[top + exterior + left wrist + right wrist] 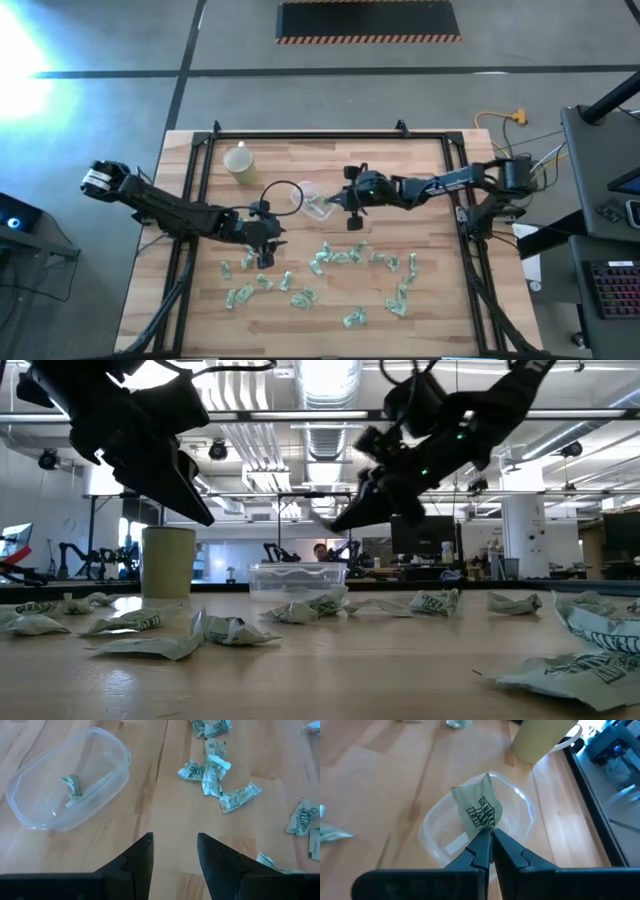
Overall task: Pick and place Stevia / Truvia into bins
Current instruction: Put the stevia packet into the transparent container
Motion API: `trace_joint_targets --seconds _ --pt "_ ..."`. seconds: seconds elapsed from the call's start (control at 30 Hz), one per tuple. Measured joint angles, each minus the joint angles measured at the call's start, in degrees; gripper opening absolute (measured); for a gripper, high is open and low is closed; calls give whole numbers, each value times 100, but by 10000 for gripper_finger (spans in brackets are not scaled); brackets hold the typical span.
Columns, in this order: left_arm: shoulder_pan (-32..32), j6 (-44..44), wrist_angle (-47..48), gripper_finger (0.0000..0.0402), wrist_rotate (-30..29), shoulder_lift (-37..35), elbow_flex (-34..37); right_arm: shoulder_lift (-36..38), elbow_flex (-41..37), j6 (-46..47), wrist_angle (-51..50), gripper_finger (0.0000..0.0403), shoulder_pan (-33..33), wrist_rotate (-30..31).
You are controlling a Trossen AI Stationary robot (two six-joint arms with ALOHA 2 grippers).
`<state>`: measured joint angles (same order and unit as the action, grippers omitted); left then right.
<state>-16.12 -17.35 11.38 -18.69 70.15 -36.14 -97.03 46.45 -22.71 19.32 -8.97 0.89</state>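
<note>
Several green-and-white Stevia sachets (335, 257) lie scattered over the near half of the wooden table. The clear tub (316, 204) stands near the table's middle, with one sachet (73, 785) lying on its floor. My right gripper (488, 834) hangs just above the tub (520, 805), shut on another sachet (477, 810). My left gripper (175, 845) is open and holds nothing. It hovers over bare wood left of the tub and near the sachets (215, 770). My right gripper pinches one end of the sachet (483, 826) between its two fingertips. The fingers slant down from the table's right side. The sachet sticks out ahead of the fingertips, lifted clear, over the tub's opening.
A pale yellow cup (240, 162) stands at the far left of the table, behind the tub. A black frame (200, 150) runs along the table's edges. Bare wood lies between the tub and the sachets.
</note>
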Motion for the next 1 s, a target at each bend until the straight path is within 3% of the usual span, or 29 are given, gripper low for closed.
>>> trace_joint_targets --seconds 0.23,0.5,0.83,1.0 --pt "-207 -168 13 136 -7 4 2 -787 706 1 -187 11 -22 -5" --pt "-319 -179 75 136 -36 4 2 -964 1036 212 -427 18 -31 15" --pt "-317 -180 236 136 -135 4 2 -731 999 124 -717 113 -31 35" --pt "-319 -717 1257 136 -389 4 0 -382 974 69 -1135 144 69 22"
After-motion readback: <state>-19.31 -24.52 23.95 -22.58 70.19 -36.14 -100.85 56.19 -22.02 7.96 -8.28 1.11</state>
